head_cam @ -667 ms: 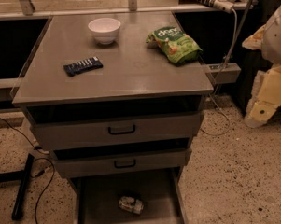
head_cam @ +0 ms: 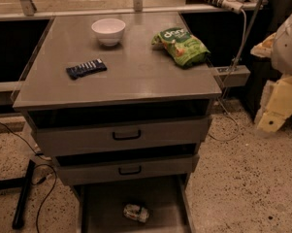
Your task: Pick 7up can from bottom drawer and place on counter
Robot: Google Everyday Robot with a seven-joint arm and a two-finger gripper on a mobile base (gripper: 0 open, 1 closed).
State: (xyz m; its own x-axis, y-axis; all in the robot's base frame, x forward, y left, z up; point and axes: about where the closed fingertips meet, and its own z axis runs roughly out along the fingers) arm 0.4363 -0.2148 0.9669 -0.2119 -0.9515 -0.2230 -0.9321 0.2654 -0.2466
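Cabinet seen from the front, slightly above. The counter (head_cam: 131,81) carries a white bowl (head_cam: 108,31) near the back, a green snack bag (head_cam: 182,46) at back right, and a dark flat packet (head_cam: 86,68) on the left side, all well apart.

Below are two grey drawers with black handles, upper (head_cam: 77,141) and middle (head_cam: 87,174), a dark gap above each.

The bottom drawer (head_cam: 102,203) is pulled out, its dark floor showing. The 7up can (head_cam: 136,212) lies on its side there (dented, right of centre).

The gripper (head_cam: 274,115) hangs at the far right, clear of the cabinet, higher than the counter top, above the speckled floor (head_cam: 242,188). Black cable (head_cam: 43,183) trails on the left.
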